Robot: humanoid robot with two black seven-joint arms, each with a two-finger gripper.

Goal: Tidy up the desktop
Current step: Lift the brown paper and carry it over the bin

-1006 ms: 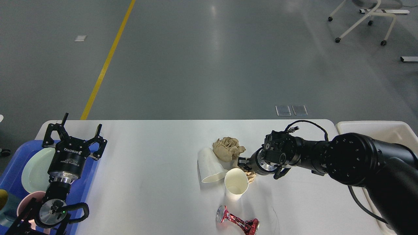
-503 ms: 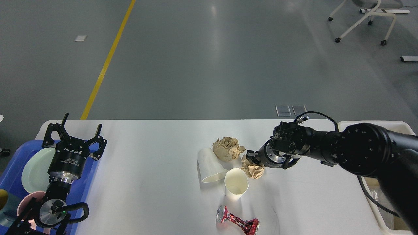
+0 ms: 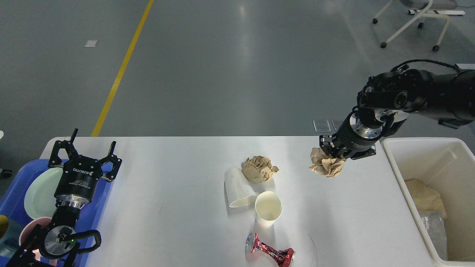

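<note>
1. The desktop (image 3: 167, 193) is a wide white tabletop that fills the lower half of the head view, with grey floor beyond its far edge.
2. The right gripper (image 3: 330, 157) hangs above the desk near the far right corner, its fingers clamped on a crumpled brown paper ball (image 3: 326, 166) that is lifted clear of the surface.
3. The left gripper (image 3: 84, 152) hovers at the desk's left edge with its fingers spread apart and nothing between them.
4. Near the desk's middle lies a second crumpled brown paper wad (image 3: 259, 168).
5. Just beside it, a white paper cup on its side (image 3: 238, 187) points its mouth toward the near edge.
6. An upright white paper cup (image 3: 268, 213) stands touching that cup's rim.
7. A crushed red can (image 3: 270, 253) lies at the near edge.
8. A cream-white bin (image 3: 399, 163) sits off the right edge, holding paper and clear plastic.
9. A blue tray (image 3: 20, 174) off the left edge holds a pale green plate (image 3: 41, 191) and a pink cup (image 3: 33, 228).
</note>
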